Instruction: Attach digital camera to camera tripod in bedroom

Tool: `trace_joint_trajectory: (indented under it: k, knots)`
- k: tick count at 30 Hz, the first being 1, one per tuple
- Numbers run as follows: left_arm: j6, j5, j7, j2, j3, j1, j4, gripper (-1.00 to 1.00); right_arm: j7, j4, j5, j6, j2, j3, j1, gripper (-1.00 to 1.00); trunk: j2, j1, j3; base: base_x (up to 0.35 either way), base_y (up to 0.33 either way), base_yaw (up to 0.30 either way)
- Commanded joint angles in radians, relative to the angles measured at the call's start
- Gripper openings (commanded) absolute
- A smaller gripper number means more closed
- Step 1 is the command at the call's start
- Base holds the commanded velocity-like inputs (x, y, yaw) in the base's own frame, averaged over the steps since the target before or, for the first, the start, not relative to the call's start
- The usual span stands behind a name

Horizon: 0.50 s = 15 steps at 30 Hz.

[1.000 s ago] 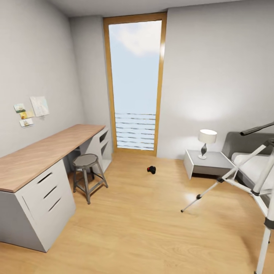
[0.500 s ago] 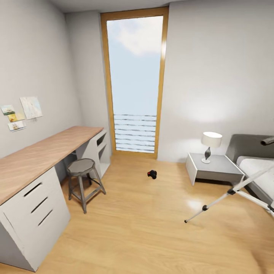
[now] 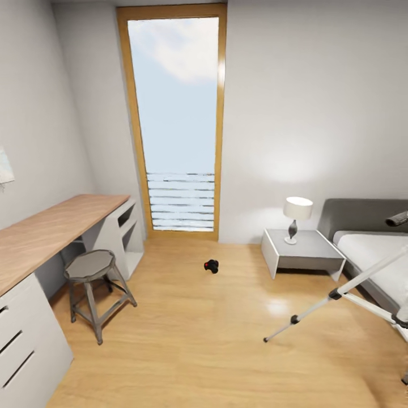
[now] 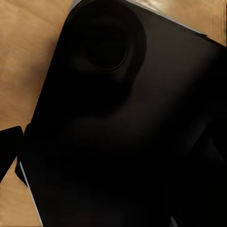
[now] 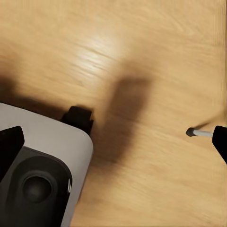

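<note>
Head view, left to right. A long light-wood desk top [image 3: 51, 229] on white drawer units is seen along the left edge, running back toward an open white shelf unit [image 3: 126, 232]. A round grey metal stool [image 3: 90, 283] on four splayed legs is set on the floor just in front of the desk, left of centre. A tall wood-framed window [image 3: 177, 122] with horizontal slats across its lower part fills the upper middle of the frame.

The small black digital camera with a red dot [image 3: 211, 266] is seen lying on the light wood floor [image 3: 187, 345] at mid-frame, below the window and apart from all furniture. To its right a low white-and-grey bedside table [image 3: 303, 252] is noted, with a white-shaded table lamp [image 3: 297, 218] standing on it. A grey bed with a white mattress [image 3: 371, 249] is cut by the right edge. The silver-legged camera tripod [image 3: 340, 297] enters from the lower right; one leg is stretched toward mid-frame, its black foot resting on the floor, well apart from the camera.

Left wrist view: a large dark rounded robot body [image 4: 127, 127] over wood floor is recorded; whether the left jaws are apart or together cannot be told.

Right wrist view: a white and black robot base [image 5: 38, 175] and a tripod foot on the floor are seen; two dark fingertips [image 5: 10, 142] are noted at opposite edges, the jaws wide apart and empty.
</note>
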Motion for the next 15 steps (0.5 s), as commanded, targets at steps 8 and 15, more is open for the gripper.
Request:
trace_joint_trajectory:
  k: [8,15]
  knots:
    - [0.0,0.002,0.001,0.0,0.008,0.001,-0.003,1.0,0.003,0.001,0.003,0.003,-0.001,0.003,-0.001,1.0,0.0,0.001,-0.001,0.331,0.037,-0.231]
    - [-0.002,0.002,0.002,-0.001,0.008,0.001,-0.002,1.0,0.004,-0.001,0.009,0.0,0.0,0.007,-0.001,1.0,0.0,0.001,-0.001,0.331,0.072,-0.053]
